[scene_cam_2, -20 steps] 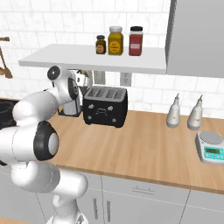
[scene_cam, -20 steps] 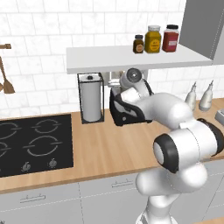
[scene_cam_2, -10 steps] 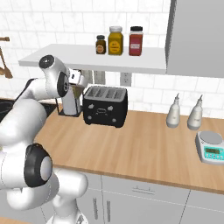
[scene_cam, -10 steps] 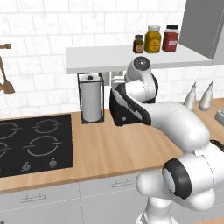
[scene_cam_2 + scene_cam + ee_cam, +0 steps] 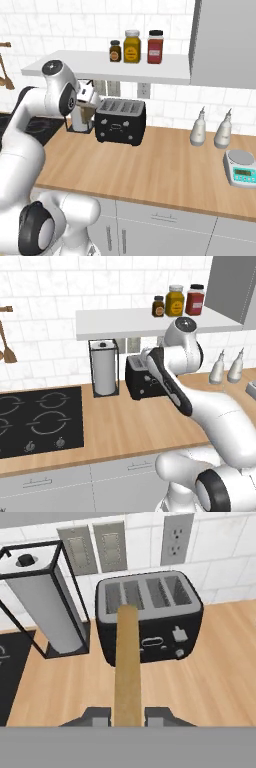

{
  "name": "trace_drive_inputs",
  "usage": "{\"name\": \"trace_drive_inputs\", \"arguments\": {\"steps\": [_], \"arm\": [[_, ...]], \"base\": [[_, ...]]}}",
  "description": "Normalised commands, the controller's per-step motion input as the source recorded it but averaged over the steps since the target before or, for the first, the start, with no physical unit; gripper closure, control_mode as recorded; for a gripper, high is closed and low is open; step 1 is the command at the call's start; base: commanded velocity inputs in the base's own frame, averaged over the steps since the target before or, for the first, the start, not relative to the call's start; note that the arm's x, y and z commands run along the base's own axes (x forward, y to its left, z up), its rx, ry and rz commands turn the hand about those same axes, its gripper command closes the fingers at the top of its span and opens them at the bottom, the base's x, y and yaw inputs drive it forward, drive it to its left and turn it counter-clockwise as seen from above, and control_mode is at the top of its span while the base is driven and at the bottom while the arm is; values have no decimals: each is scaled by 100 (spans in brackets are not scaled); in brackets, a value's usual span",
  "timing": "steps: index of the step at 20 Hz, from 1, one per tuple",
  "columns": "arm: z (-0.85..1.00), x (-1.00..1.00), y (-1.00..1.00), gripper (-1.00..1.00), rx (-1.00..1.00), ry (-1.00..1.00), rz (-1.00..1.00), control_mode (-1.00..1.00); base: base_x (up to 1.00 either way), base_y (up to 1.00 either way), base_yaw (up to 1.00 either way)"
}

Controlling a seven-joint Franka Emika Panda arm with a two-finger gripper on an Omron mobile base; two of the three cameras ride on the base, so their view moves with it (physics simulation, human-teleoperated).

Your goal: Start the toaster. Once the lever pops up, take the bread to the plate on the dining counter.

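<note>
**Bread held above the toaster**

The wooden bench ran along the tiled wall, with a black hob at its 9 o'clock end. The white arm reached toward the back wall. The toaster stood on the bench under a shelf, with a paper towel roll in a wire stand just beside it at 9 o'clock. In the hand view the hand was clamped on the bread, one finger on each face. The slice hung clear above the toaster's front, at 6 o'clock from the slots. Two bottles and a scale stood off at 3 o'clock.
</note>
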Motion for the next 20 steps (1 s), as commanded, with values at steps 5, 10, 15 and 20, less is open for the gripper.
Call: {"name": "trace_drive_inputs", "arguments": {"steps": [5, 10, 15, 20], "arm": [[-4, -95, -24, 100, -4, -1, 0, -100], [0, -82, 0, 100, 0, -11, 4, -100], [-3, -82, 0, 100, 0, -3, 4, -100], [-14, -49, 0, 100, -2, -1, 0, -100]], "base": [[0, 0, 0], [0, 0, 0], [0, 0, 0], [0, 0, 0]]}}
